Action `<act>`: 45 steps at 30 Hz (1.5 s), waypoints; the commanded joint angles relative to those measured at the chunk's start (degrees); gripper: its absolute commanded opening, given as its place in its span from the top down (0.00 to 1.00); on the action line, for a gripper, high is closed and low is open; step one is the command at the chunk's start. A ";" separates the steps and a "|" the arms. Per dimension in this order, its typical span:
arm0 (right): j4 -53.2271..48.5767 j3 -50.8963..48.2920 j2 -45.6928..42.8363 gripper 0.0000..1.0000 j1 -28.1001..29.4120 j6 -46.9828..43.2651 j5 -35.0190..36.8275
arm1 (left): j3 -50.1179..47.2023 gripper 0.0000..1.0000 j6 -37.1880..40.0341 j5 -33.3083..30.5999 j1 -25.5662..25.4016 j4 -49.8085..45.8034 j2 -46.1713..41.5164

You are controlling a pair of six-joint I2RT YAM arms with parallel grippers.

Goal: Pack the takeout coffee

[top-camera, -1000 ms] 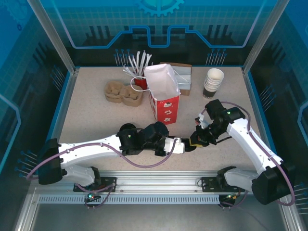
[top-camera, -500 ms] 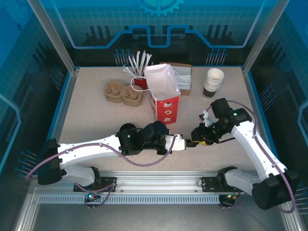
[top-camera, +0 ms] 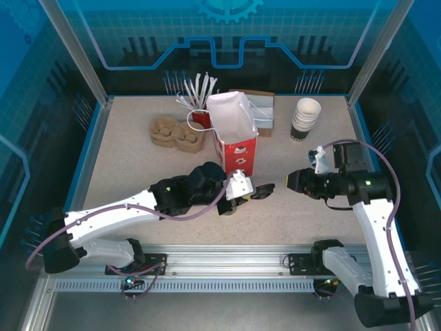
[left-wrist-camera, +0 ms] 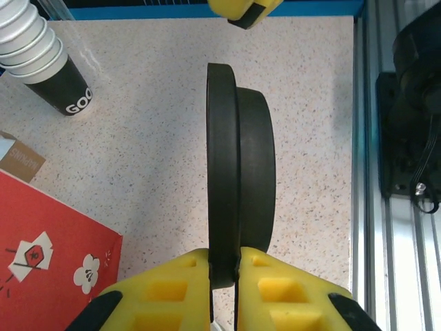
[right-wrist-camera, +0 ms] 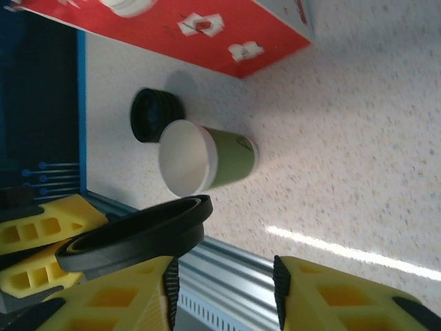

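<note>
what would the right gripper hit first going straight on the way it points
Probably the black lid pinched in the left gripper, just ahead of the open right gripper; the lidless green cup sits beyond. Depth is unclear.

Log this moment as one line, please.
left gripper: shut on black lid | right gripper: open | green cup: lidless

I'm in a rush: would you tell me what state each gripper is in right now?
Left gripper: shut on the round black plastic lid.
Right gripper: open, holding nothing.
</note>
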 commanded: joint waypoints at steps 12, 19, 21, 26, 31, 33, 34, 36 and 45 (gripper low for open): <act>17.21 -10.05 -5.67 0.57 1.22 4.32 -9.20 | -6.27 0.88 -22.80 11.38 7.79 -3.63 -9.11; 22.96 -15.56 -5.67 0.57 7.04 7.73 -6.23 | -12.04 0.89 -28.73 14.81 12.77 -2.09 -13.00; 24.98 -17.18 -5.61 0.57 8.31 9.17 -5.84 | -13.69 0.89 -30.90 16.64 15.23 -1.25 -13.39; 29.68 -20.26 -4.36 0.57 12.18 12.21 -4.23 | -15.44 0.90 -33.87 19.02 18.72 -0.80 -12.92; 34.78 -22.60 -0.66 0.57 17.80 14.79 -2.41 | -16.81 0.90 -38.55 22.86 22.78 0.55 -11.26; 36.94 -23.38 0.50 0.57 19.15 15.64 -1.90 | -17.42 0.89 -40.26 24.18 24.05 1.10 -10.89; 38.10 -23.72 0.96 0.57 19.61 16.07 -1.87 | -17.67 0.89 -40.93 24.72 24.58 1.34 -10.76; 39.90 -24.25 1.84 0.55 20.00 16.72 -2.32 | -18.12 0.89 -41.91 26.20 25.18 2.04 -10.73; 44.57 -24.97 5.72 0.53 21.04 17.29 -3.05 | -21.27 0.89 -46.19 31.01 27.71 5.88 -10.58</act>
